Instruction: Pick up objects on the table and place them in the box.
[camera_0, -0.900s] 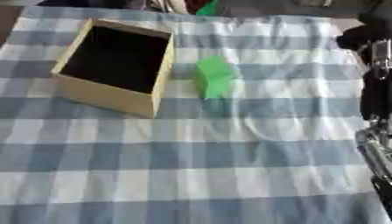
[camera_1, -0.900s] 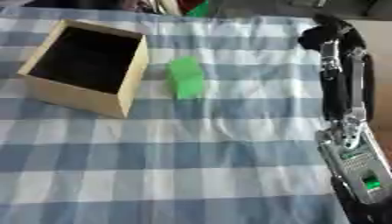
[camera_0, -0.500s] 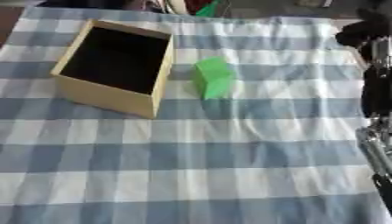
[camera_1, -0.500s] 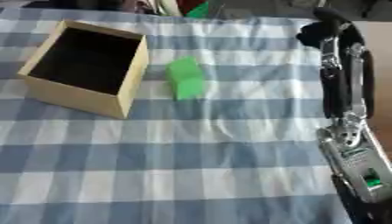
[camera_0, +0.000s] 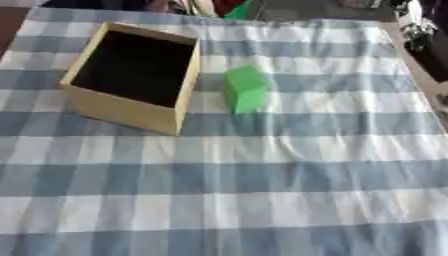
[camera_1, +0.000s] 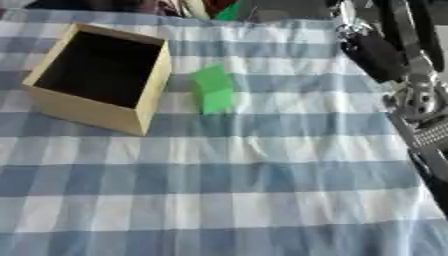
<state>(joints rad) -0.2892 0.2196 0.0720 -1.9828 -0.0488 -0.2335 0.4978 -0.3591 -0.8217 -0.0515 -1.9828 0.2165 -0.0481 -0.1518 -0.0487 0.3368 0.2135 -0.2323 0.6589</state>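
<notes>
Blue-and-white checked cloth (camera_0: 262, 200) covers the desk from edge to edge. A light wooden box (camera_0: 133, 77), open at the top and dark inside, stands at about ten o'clock from the middle of the cloth, turned a little askew. Just beside its right wall, at roughly twelve o'clock from the centre, sits a green block (camera_0: 244, 90), upright on the cloth and not touching the box as far as can be seen; nothing holds it.

The robot's right arm (camera_1: 385, 55), black with silver joints, comes in along the right edge at about two to three o'clock in the right eye view, well apart from the block. The right hand itself can be made out near the upper right corner, its fingers mostly open. The left hand appears in neither view.

At the far edge, around twelve o'clock, a further green shape (camera_0: 241, 10) lies beyond the cloth.
</notes>
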